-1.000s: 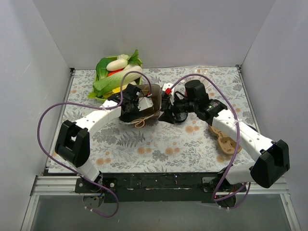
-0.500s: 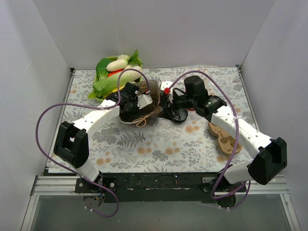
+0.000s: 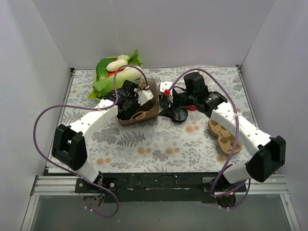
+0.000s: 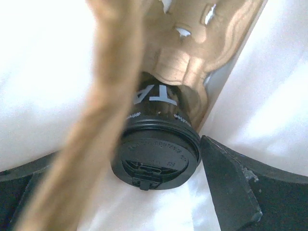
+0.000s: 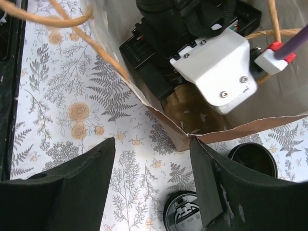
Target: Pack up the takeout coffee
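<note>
One takeout coffee (image 4: 156, 154), black with a sip lid, sits in a tan pulp holder (image 4: 192, 53) inside the brown paper bag (image 3: 144, 114). My left gripper (image 4: 132, 159) reaches down into the bag (image 3: 130, 102). It is open, its fingers (image 4: 226, 187) either side of the lid with a thin gap showing on the right. A blurred bag handle (image 4: 96, 120) crosses in front. My right gripper (image 5: 151, 183) hangs open just outside the bag's corner (image 5: 185, 135), holding nothing. A loose black sip lid lies on the table below it (image 3: 179, 114).
A tan pulp cup carrier (image 3: 224, 135) lies at the right beside my right arm. Leafy vegetables (image 3: 115, 72) are piled at the back left. A dark round cup rim (image 5: 252, 159) shows behind my right finger. White walls close in three sides.
My left jaws have widened away from the cup in the bag. The bag now stands squarer and a little farther back. My right gripper opened wider and shifted back.
</note>
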